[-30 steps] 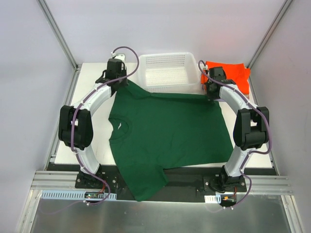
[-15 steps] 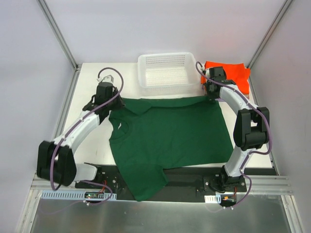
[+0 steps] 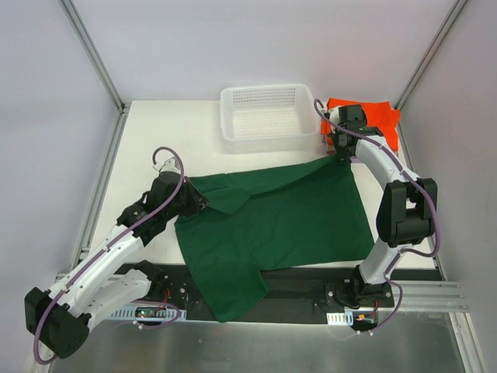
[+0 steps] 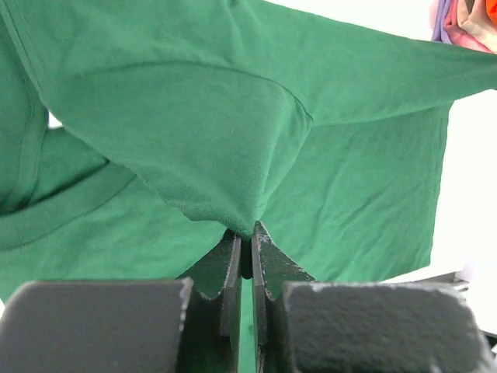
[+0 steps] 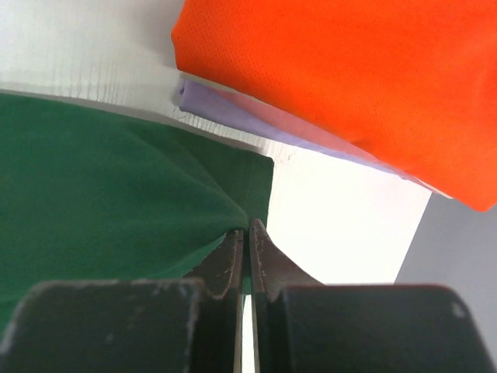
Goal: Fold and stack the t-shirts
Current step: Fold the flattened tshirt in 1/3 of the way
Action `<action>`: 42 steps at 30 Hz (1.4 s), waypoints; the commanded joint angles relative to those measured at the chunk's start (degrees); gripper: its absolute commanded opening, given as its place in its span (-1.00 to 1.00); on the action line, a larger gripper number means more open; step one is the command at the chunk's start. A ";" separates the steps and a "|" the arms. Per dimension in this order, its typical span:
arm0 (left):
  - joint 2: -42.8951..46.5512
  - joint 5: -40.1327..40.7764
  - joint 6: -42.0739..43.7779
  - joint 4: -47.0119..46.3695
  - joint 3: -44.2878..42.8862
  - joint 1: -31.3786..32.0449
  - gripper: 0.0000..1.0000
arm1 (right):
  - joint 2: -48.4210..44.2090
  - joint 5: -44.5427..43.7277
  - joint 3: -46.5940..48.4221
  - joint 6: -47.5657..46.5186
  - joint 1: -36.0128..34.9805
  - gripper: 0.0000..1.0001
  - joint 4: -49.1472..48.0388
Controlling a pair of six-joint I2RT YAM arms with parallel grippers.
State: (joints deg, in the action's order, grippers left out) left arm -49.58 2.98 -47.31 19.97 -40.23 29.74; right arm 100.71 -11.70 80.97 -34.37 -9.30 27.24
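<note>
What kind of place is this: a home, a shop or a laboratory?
Most likely a robotics laboratory cell: a white table closed in by plain panels on metal frame posts, a left arm and right arm bolted at its near edge, both holding a green t-shirt.

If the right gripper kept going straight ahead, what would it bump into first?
The right gripper pinches a corner of the dark green t-shirt. Straight on, it would probably meet the white table just past it; depth is unclear.

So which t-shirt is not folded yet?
The green t-shirt: it lies mostly spread out, pinched by the left tool and right tool. The orange t-shirt and lilac t-shirt sit folded in a pile, far right.
</note>
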 commanded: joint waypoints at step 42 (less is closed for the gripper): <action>-50.69 -7.29 7.76 -4.32 -16.98 -15.49 0.98 | 5.46 19.62 -5.74 25.92 2.61 0.93 -4.84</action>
State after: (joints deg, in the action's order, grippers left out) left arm -94.85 -2.37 -41.10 17.19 -55.66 16.95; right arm 103.72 6.83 72.23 -11.94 -8.54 23.59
